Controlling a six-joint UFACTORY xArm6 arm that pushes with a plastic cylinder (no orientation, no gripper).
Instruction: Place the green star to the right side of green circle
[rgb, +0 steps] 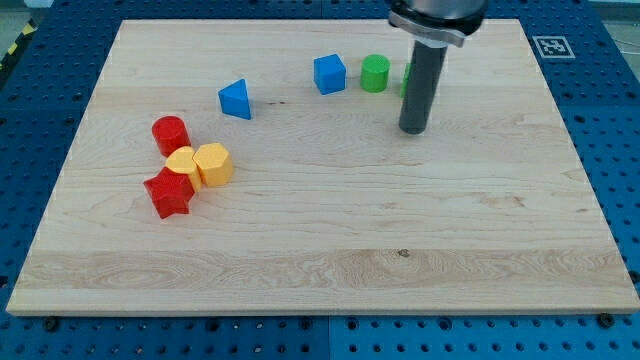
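My tip (413, 130) rests on the wooden board (320, 250) in the upper right part of the view; it is a plain rod end, with nothing to open or close and nothing held. Just behind the rod, toward the view's top, a sliver of green (407, 74) peeks out at the rod's left edge; I take it for the green star, but the rod hides most of it and I cannot make out the shape. Just beside that sliver, to the view's left, stands the green circle (375, 73), a short cylinder, and next to it, further left, the blue cube (329, 74). All three sit near the board's top edge. The blue triangle (236, 99) lies further left and a little lower, apart from the others. Well away at the view's left is a tight cluster: the red cylinder (170, 134) at the top, a yellow heart-like block (182, 162) and a yellow hexagon (213, 163) touching below it, and the red star (168, 193) at the bottom against them. The board's right part beyond the rod and its front part below the red star lie open for sliding, and the blue perforated table (600, 60) surrounds the board.
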